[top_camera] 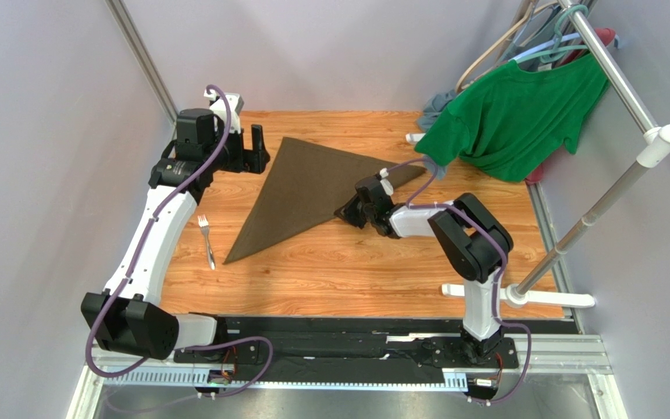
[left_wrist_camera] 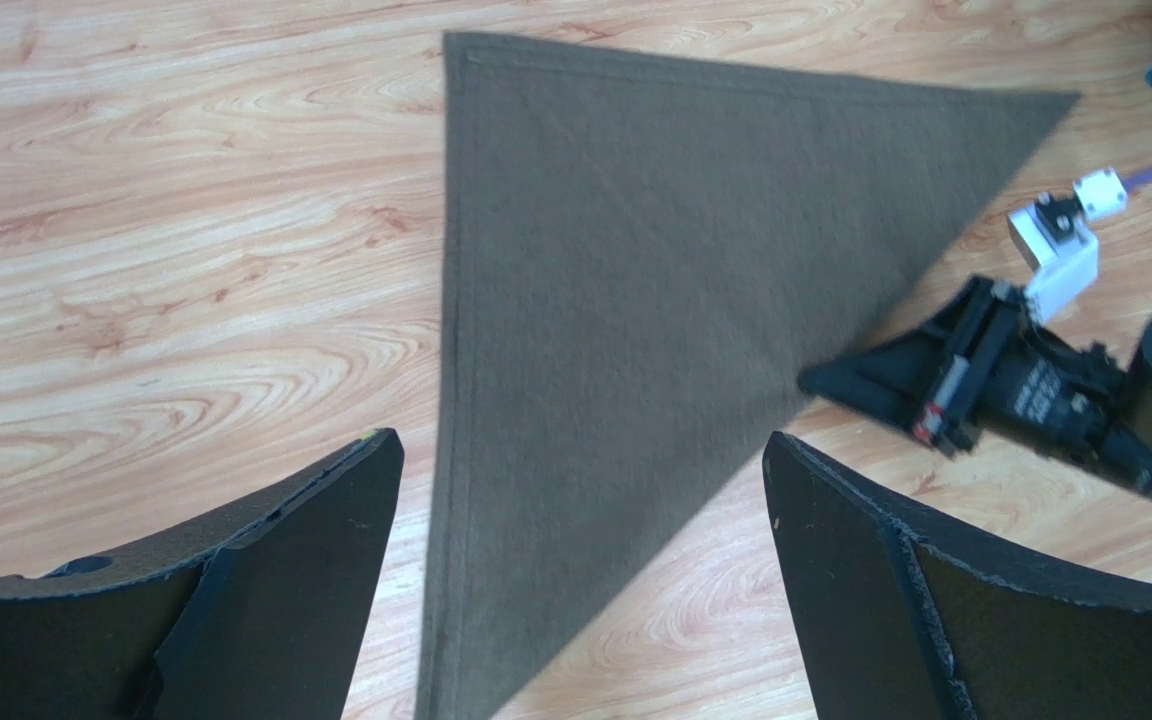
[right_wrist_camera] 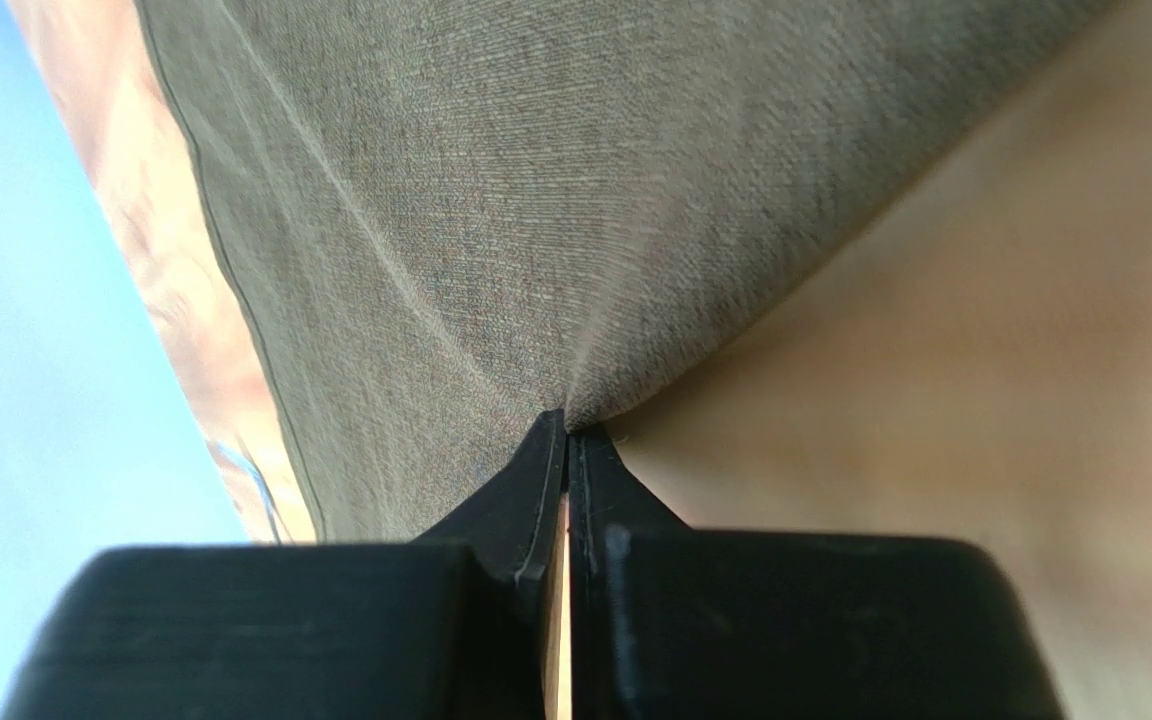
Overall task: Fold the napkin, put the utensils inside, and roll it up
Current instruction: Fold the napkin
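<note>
The napkin (top_camera: 303,188) (left_wrist_camera: 657,270) (right_wrist_camera: 537,195) lies flat on the wooden table, a dark olive-brown triangle with one tip toward the front left. My right gripper (top_camera: 350,212) (left_wrist_camera: 853,375) (right_wrist_camera: 567,431) sits low at the napkin's long right edge, shut on the cloth, which puckers at the fingertips. My left gripper (top_camera: 258,147) (left_wrist_camera: 582,443) hovers open over the napkin's back-left corner with nothing between its fingers. A silvery fork (top_camera: 206,241), one of the utensils, lies on the table left of the napkin's front tip.
A bright green T-shirt (top_camera: 513,113) hangs from a metal rack (top_camera: 627,83) at the back right, with a grey-blue garment (top_camera: 435,106) behind it. The rack's white foot (top_camera: 531,298) rests on the table's front right. Grey walls close in the left and back.
</note>
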Robot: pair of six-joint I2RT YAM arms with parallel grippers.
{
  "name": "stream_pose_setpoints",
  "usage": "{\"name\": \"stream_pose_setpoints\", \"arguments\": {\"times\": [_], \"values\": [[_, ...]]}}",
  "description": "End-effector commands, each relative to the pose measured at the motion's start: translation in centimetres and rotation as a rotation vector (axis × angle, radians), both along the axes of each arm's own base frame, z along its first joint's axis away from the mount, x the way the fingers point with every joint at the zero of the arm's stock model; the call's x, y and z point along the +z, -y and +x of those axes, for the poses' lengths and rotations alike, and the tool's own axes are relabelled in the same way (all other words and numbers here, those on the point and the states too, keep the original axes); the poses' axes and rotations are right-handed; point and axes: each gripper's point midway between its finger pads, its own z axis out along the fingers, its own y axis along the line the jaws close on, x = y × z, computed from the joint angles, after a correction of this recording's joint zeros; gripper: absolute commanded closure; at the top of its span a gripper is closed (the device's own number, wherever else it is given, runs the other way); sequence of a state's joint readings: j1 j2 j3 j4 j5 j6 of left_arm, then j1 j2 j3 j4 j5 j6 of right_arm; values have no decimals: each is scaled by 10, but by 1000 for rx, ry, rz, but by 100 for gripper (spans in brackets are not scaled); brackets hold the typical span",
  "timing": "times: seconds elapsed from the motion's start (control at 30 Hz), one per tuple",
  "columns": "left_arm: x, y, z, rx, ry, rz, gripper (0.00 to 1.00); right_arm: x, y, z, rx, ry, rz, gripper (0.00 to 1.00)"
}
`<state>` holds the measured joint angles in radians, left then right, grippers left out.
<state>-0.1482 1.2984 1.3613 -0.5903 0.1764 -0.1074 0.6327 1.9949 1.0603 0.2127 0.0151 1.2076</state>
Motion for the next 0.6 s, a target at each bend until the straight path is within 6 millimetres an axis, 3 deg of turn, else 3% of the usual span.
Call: {"name": "stream_pose_setpoints", "arguments": {"times": [0.0,0.17,0.27,0.33,0.5,0.57], "values": [[15,0,-3,-3,52,-24,1,-17,22,-49,-4,-96,-94,100],[15,-1,-4,2,56,-29,2,-16,44,-98,19,-134,-145,100],[16,3,-4,-14,54,-44,2,-7,49,-114,21,-128,-141,100],[14,6,-4,-22,48,-55,2,-16,59,-134,23,-167,-166,100],[2,10,2,-42,23,-54,4,-7,63,-140,19,-129,-187,100],[-8,15,4,-67,-2,-65,5,-2,64,-138,27,-116,-203,89]]}}
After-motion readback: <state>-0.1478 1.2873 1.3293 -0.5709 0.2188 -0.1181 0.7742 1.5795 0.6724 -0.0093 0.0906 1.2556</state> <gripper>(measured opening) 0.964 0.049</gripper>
